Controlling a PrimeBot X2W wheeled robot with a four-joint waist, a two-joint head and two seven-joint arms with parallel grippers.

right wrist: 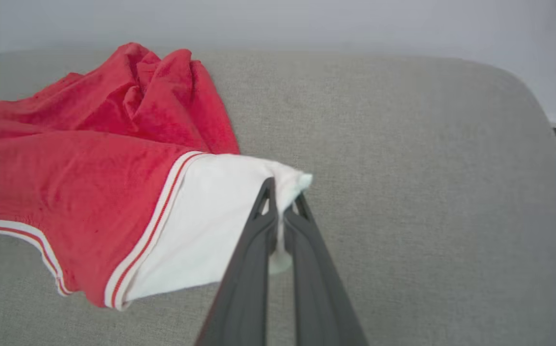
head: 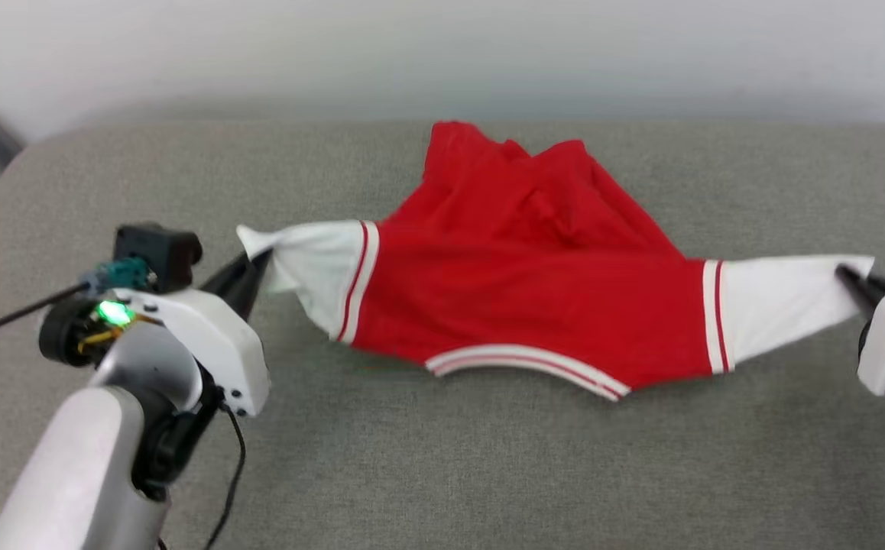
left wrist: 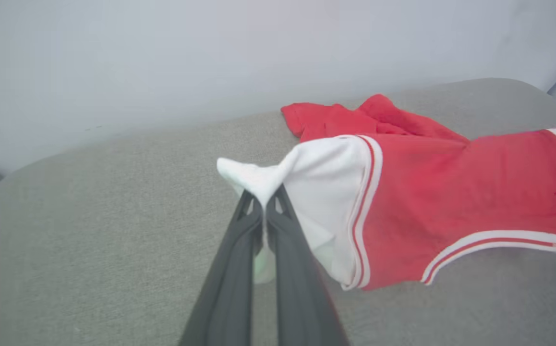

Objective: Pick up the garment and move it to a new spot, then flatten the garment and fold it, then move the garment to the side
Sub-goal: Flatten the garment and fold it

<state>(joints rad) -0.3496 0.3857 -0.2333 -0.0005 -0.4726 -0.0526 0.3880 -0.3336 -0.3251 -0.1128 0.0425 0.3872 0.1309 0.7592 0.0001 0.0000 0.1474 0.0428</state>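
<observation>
**A:** Left claw [head: 257, 263] is clamped shut on the tip of the left sleeve [head: 312, 267]. Right claw [head: 846, 275] is pinched the same way on the right sleeve [head: 779, 305]. A little white cloth pokes out past each pair of fingers.

**B:** And the big picture?

**A:** The grey cloth-covered table runs across the whole view. The shirt [head: 526, 290] lies mid-table, strung between the claws. Its near part is pulled fairly flat, while its far part is heaped in folds toward the wall. The striped trim [head: 526, 363] curves along the near edge.

**B:** So what worries you?

**A:** The grips, mostly. Each claw holds only a sleeve tip. I'd judge that a hard sideways pull could slide the cloth out, and then that side drops in a heap.

**B:** And the heap at the back?

**A:** Pulling outward alone probably won't clear it. Those folds sit across the line of pull, so they could get pressed in and spoil the fold later.

**B:** Anything smaller?

**A:** If one arm pulls harder than the other, the shirt will skew. Dragging it over the rough table cover could roll the trim under, since that weave looks likely to catch on soft cloth.
</observation>
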